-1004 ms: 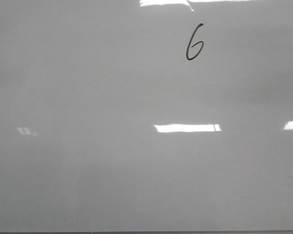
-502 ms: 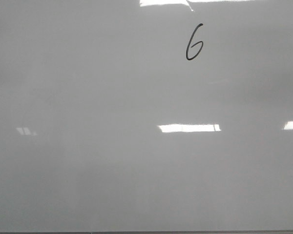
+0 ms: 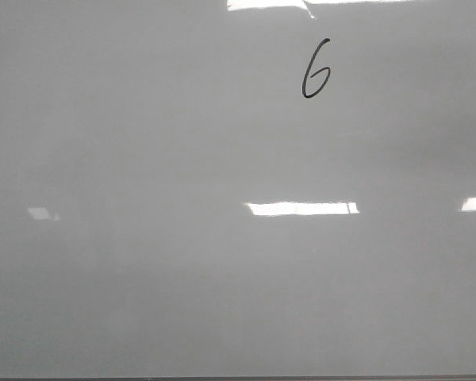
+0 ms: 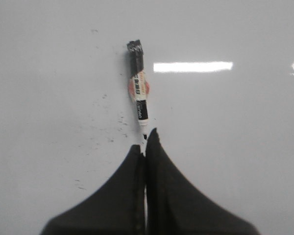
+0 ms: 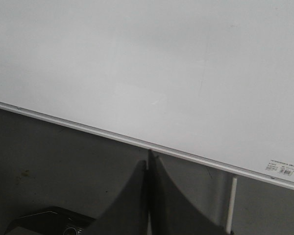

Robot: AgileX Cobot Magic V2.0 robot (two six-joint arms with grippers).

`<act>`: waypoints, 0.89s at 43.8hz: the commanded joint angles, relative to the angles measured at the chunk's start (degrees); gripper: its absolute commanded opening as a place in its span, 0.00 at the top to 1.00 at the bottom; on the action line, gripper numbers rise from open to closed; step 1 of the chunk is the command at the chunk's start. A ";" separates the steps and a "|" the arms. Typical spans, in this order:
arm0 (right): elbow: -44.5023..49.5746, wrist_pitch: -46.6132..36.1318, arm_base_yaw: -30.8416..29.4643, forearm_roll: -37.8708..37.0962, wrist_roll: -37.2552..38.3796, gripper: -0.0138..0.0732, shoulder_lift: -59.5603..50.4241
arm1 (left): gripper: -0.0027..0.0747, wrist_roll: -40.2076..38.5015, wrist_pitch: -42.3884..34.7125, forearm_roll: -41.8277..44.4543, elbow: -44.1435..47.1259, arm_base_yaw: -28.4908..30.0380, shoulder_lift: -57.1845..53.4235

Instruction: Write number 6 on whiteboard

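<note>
The number 6 [image 3: 316, 70] is drawn in thin black line near the top, right of centre, on the whiteboard [image 3: 182, 286], which fills the front view. No gripper shows in that view. In the left wrist view my left gripper [image 4: 145, 142] is shut over the whiteboard [image 4: 235, 147]. A marker [image 4: 138, 93] with a black end and a white labelled body lies flat on the board just past the fingertips, its tip pointing at them. My right gripper [image 5: 148, 161] is shut and empty, over a dark surface beside the whiteboard's metal edge [image 5: 88, 128].
Small black ink specks [image 4: 110, 122] dot the board beside the marker. A small printed label [image 5: 283, 169] sits at the board's corner. A thin white rod [image 5: 230, 203] and a dark device [image 5: 44, 223] lie on the dark surface near my right gripper.
Only the bright light reflections on the board shift slightly; the 6 stays the same.
</note>
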 commanded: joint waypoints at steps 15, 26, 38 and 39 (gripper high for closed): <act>-1.29 -3.15 -0.29 -0.96 -0.57 0.92 0.30 | 0.99 -1.16 -17.62 -2.92 24.41 4.44 -18.92; -1.29 -3.04 -0.29 -0.96 -0.57 0.92 0.30 | 0.99 -1.06 -26.78 -2.57 31.62 4.44 -20.82; -1.29 -3.07 -0.29 -0.96 -0.57 0.92 0.35 | 0.99 -1.06 -25.69 -2.57 31.94 4.44 -20.68; -1.29 -3.07 -0.29 -0.96 -0.57 0.92 0.35 | 0.99 -1.06 -25.69 -2.57 31.94 4.44 -20.68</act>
